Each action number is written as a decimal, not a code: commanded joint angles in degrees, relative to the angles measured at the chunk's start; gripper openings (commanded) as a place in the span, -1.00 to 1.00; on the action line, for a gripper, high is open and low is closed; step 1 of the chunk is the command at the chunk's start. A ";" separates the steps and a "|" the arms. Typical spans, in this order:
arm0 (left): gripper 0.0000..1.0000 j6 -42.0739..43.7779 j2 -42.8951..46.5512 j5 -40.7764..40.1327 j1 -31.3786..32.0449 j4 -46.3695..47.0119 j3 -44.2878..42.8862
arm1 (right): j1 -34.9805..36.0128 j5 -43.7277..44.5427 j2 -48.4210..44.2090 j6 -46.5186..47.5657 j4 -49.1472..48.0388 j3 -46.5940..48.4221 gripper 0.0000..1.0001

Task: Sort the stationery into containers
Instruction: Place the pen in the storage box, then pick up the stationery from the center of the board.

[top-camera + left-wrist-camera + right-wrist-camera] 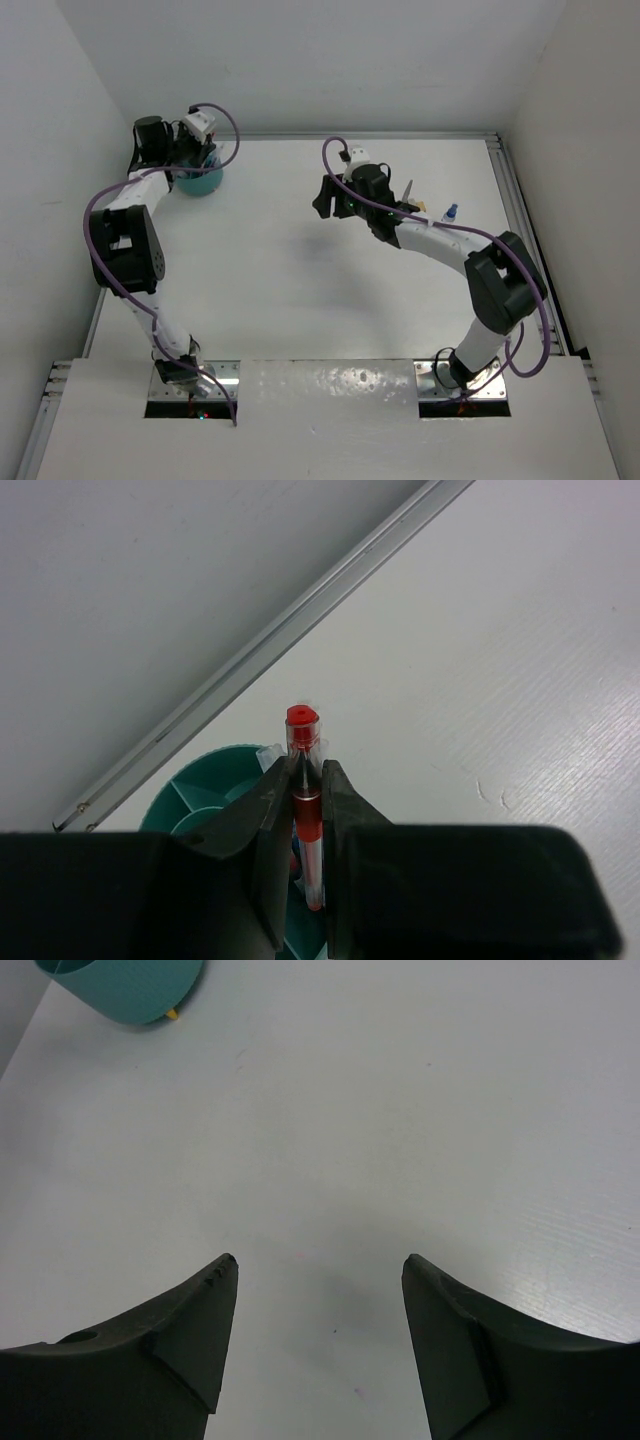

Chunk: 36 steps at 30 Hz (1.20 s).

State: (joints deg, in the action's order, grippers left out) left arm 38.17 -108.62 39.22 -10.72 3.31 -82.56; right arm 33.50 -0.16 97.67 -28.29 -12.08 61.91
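My left gripper (pixel 304 772) is shut on a red pen (pixel 302 720), held upright over the round teal organiser (pixel 200 785). The pen's lower end reaches down inside the organiser, among its dividers. In the top view that gripper (pixel 203 152) hangs over the organiser (pixel 200 182) at the back left of the table. My right gripper (pixel 318 1260) stands open above bare table with nothing between its fingers; in the top view it (pixel 323 200) is mid-table. A small blue-capped white bottle (pixel 451 212) and a thin grey pointed item (pixel 408 191) lie behind the right arm, partly hidden by it.
A metal rail (pixel 270 650) runs along the table's back edge next to the organiser. The organiser (pixel 130 990) shows at the top left of the right wrist view, with a small yellow bit (pixel 172 1014) at its foot. White walls enclose the table.
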 commanded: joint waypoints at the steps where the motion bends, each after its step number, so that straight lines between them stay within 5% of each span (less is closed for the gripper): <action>1: -1.00 -0.29 -0.98 2.52 -0.97 3.90 0.65 | -0.10 1.39 -3.53 1.13 -0.40 -0.03 0.32; 4: -0.76 -0.20 -0.89 1.82 -1.49 4.42 1.61 | -0.27 1.83 -4.24 1.48 -0.05 -0.56 0.32; 9: -0.64 0.15 -1.07 1.38 -2.37 5.56 2.50 | -0.27 2.27 -5.12 2.10 0.83 -0.82 0.32; 16: -0.02 0.06 -0.37 2.52 -2.55 4.51 2.41 | -0.27 2.54 -6.26 2.54 1.53 -1.18 0.34; 28: 0.06 -12.31 3.94 2.27 -2.64 -2.33 -4.79 | -1.41 11.67 -11.78 1.84 18.92 -0.11 0.35; 32: -0.08 -21.00 5.52 -3.34 -2.81 -6.64 -6.99 | -3.61 11.85 -15.66 1.31 26.20 -1.79 -0.62; 33: -0.31 -22.77 6.13 -4.84 -3.08 -7.17 -7.60 | -4.31 12.11 -16.36 0.44 27.36 -1.79 -1.00; 36: -0.67 -30.50 6.58 -13.87 -3.78 -11.46 -10.32 | -5.19 17.01 -21.36 -1.40 31.57 -2.32 -0.94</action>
State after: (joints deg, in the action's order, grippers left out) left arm 18.52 -105.95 34.63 -12.91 -3.86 -88.64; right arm 29.19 11.18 81.19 -27.44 13.56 60.27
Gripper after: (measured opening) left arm 0.238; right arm 0.005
